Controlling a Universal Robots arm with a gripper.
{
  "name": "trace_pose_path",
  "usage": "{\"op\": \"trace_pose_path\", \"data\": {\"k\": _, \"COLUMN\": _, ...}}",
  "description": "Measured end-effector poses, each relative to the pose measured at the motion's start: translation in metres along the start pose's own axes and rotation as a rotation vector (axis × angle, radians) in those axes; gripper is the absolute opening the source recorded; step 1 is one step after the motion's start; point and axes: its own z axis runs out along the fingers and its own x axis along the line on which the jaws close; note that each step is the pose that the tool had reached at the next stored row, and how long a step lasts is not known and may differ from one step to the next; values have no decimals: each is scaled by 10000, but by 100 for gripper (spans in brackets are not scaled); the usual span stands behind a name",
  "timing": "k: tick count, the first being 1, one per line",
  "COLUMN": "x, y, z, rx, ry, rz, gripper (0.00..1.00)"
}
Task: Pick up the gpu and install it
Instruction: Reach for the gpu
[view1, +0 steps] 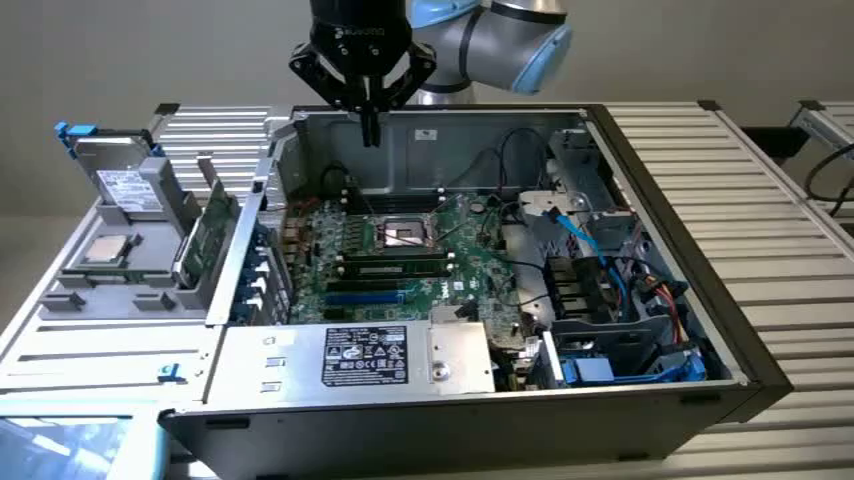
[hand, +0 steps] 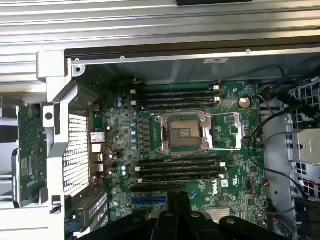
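Note:
The gpu (view1: 210, 236) stands on edge in a grey rack (view1: 147, 262) outside the open computer case, on the exterior view's left; its green circuit board faces the camera. In the wrist view the gpu (hand: 29, 152) shows as a green board beside the case's perforated wall. My gripper (view1: 370, 132) hangs shut and empty over the inside of the case, well apart from the gpu. In the wrist view my gripper (hand: 180, 199) shows its dark fingers pressed together over the motherboard (hand: 235, 125), near a blue expansion slot (hand: 149, 200).
The grey rack also holds a silver white-labelled drive box (view1: 124, 183) and a processor chip (view1: 107, 250). Inside the case lie the empty processor socket (view1: 404, 235), a memory stick (view1: 394, 267), blue and black cables (view1: 587, 250) and the labelled power supply (view1: 367, 357).

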Motion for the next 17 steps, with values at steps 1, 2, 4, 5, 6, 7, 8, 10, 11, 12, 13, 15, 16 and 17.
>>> {"op": "trace_pose_path", "data": {"k": 1, "x": 0, "y": 0, "z": 0, "rx": 0, "ry": 0, "rz": 0, "gripper": 12}}
{"op": "trace_pose_path", "data": {"k": 2, "x": 0, "y": 0, "z": 0, "rx": 0, "ry": 0, "rz": 0, "gripper": 12}}
{"op": "trace_pose_path", "data": {"k": 4, "x": 4, "y": 0, "z": 0, "rx": 1, "ry": 0, "rz": 1, "gripper": 12}}
{"op": "trace_pose_path", "data": {"k": 5, "x": 15, "y": 0, "z": -1, "rx": 1, "ry": 0, "rz": 2, "gripper": 12}}
{"op": "trace_pose_path", "data": {"k": 6, "x": 36, "y": -1, "z": -2, "rx": 3, "ry": 2, "rz": 0, "gripper": 12}}
{"op": "trace_pose_path", "data": {"k": 7, "x": 67, "y": 0, "z": -2, "rx": 2, "ry": 1, "rz": 0, "gripper": 12}}
{"op": "trace_pose_path", "data": {"k": 8, "x": 104, "y": 0, "z": -2, "rx": 1, "ry": 0, "rz": 0, "gripper": 12}}
{"op": "trace_pose_path", "data": {"k": 10, "x": 194, "y": 1, "z": -4, "rx": -1, "ry": 0, "rz": 0, "gripper": 12}}
{"op": "trace_pose_path", "data": {"k": 11, "x": 243, "y": 1, "z": -4, "rx": -3, "ry": 0, "rz": 0, "gripper": 12}}
{"op": "trace_pose_path", "data": {"k": 12, "x": 288, "y": 1, "z": -6, "rx": -4, "ry": 0, "rz": 1, "gripper": 12}}
{"op": "trace_pose_path", "data": {"k": 13, "x": 333, "y": 1, "z": -6, "rx": -7, "ry": 0, "rz": 1, "gripper": 12}}
{"op": "trace_pose_path", "data": {"k": 15, "x": 423, "y": 0, "z": -8, "rx": -14, "ry": 1, "rz": 0, "gripper": 12}}
{"op": "trace_pose_path", "data": {"k": 16, "x": 468, "y": 0, "z": -8, "rx": -19, "ry": 2, "rz": 2, "gripper": 12}}
{"op": "trace_pose_path", "data": {"k": 17, "x": 514, "y": 0, "z": -9, "rx": -25, "ry": 3, "rz": 0, "gripper": 12}}
